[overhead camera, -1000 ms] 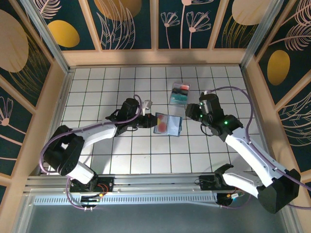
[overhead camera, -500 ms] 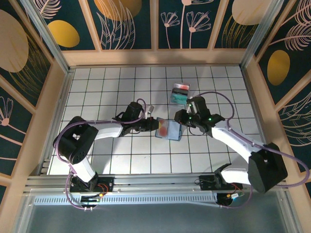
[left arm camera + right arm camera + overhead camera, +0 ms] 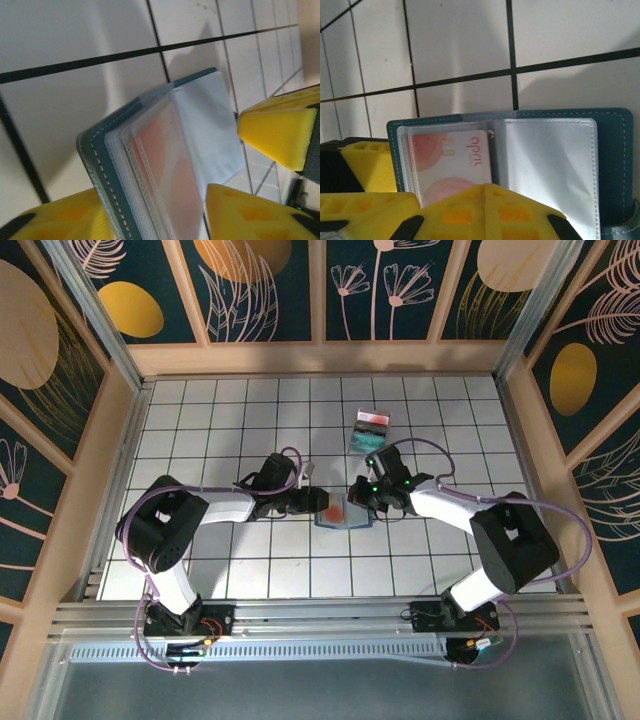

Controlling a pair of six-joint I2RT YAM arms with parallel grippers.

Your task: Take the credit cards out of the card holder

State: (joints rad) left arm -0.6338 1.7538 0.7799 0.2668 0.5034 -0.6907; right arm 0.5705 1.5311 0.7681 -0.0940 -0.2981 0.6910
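Top camera: fixed above and behind my arm bases, looking down on the tiled table [image 3: 250, 420] from far off. It takes in both arms, from the bases to my left gripper [image 3: 318, 503] and right gripper [image 3: 362, 498].
Left wrist camera: rides on my left gripper [image 3: 155, 197] and looks out along its fingers, very near. The card holder [image 3: 165, 160] stands between them, with tiles beyond my fingertips.
Right wrist camera: rides on my right gripper [image 3: 486, 189] and faces down past its fingertips, equally near. The card holder [image 3: 520, 150] lies open just ahead of them.
Shared by all: the card holder [image 3: 343, 512], between my two grippers.
Shared by the wrists: each sees a yellow finger of the other gripper, one beyond my left fingertips [image 3: 280, 130] and one beside my right fingers [image 3: 365, 165].
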